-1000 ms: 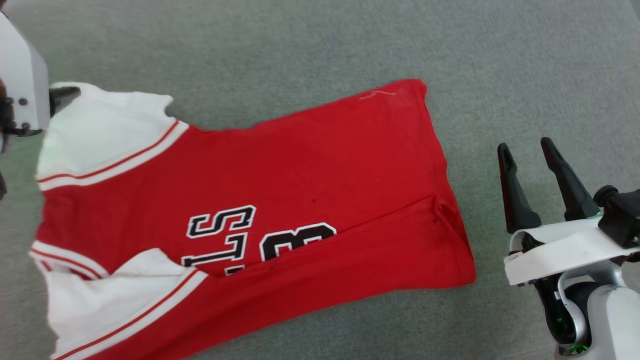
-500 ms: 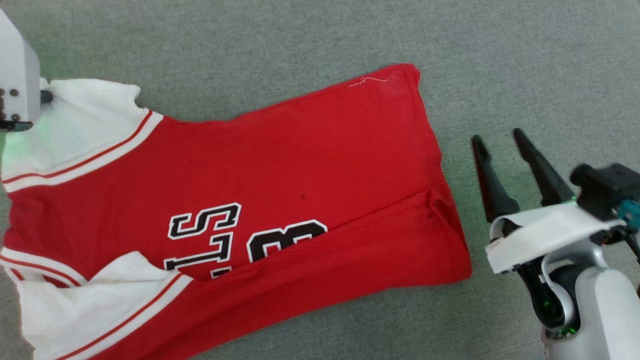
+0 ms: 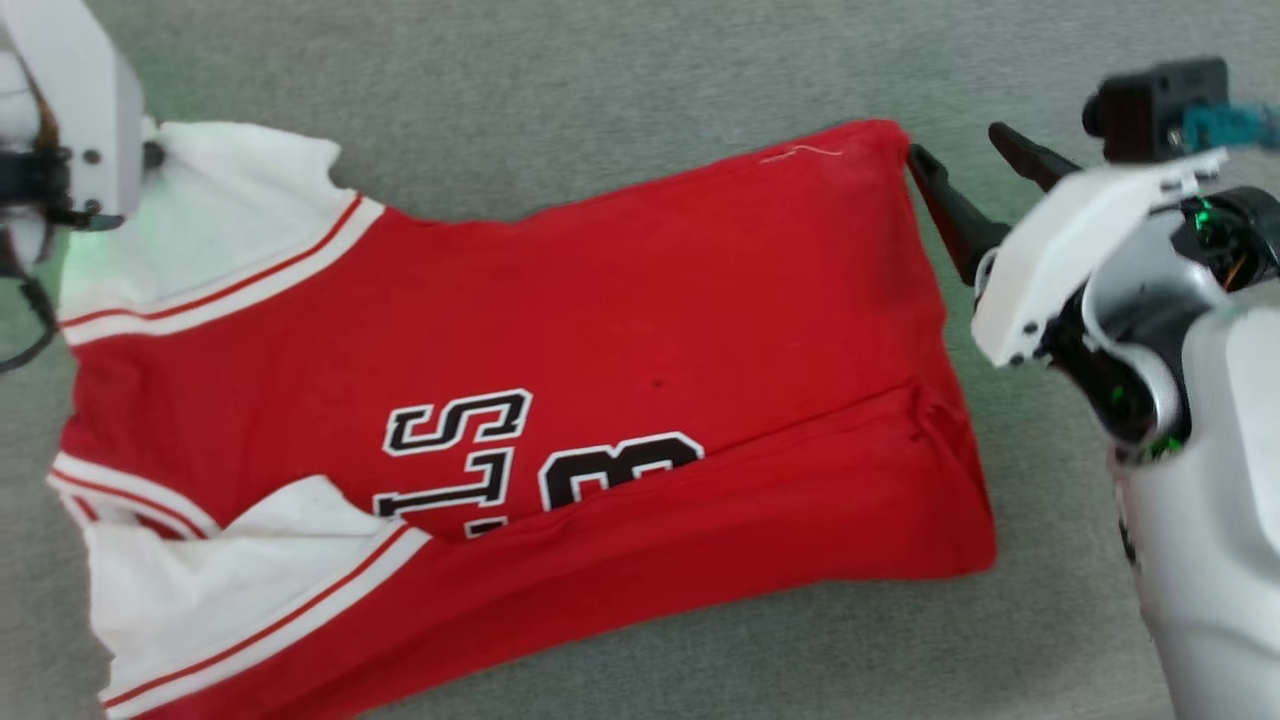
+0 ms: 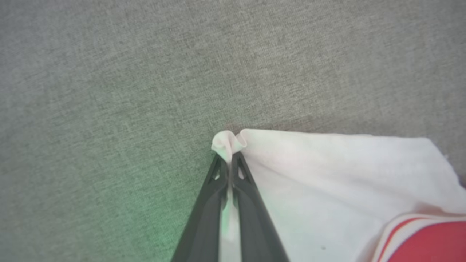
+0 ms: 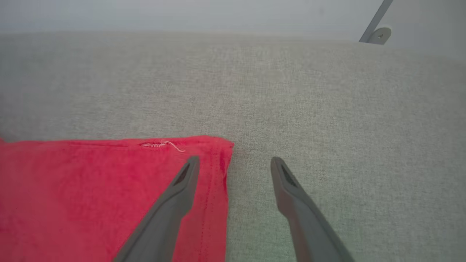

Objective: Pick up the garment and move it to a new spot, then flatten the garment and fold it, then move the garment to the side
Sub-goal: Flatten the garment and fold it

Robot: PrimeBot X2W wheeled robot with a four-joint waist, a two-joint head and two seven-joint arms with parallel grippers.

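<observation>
Around the T-shirt (image 3: 620,330), the grey tabletop (image 3: 600,80) lies bare beyond its far edge and past its hem. The right tool (image 5: 235,158) occupies the hem's far corner, fingers apart, one over the cloth. The left tool (image 4: 229,163), pinched on the far sleeve's tip, blocks that corner. A metal bracket (image 5: 376,32) stands well beyond the hem.

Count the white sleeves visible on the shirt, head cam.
2. One sleeve at the upper left of the garment, its corner pinched in the left gripper; the other sleeve at the lower left, beside the black lettering.
</observation>
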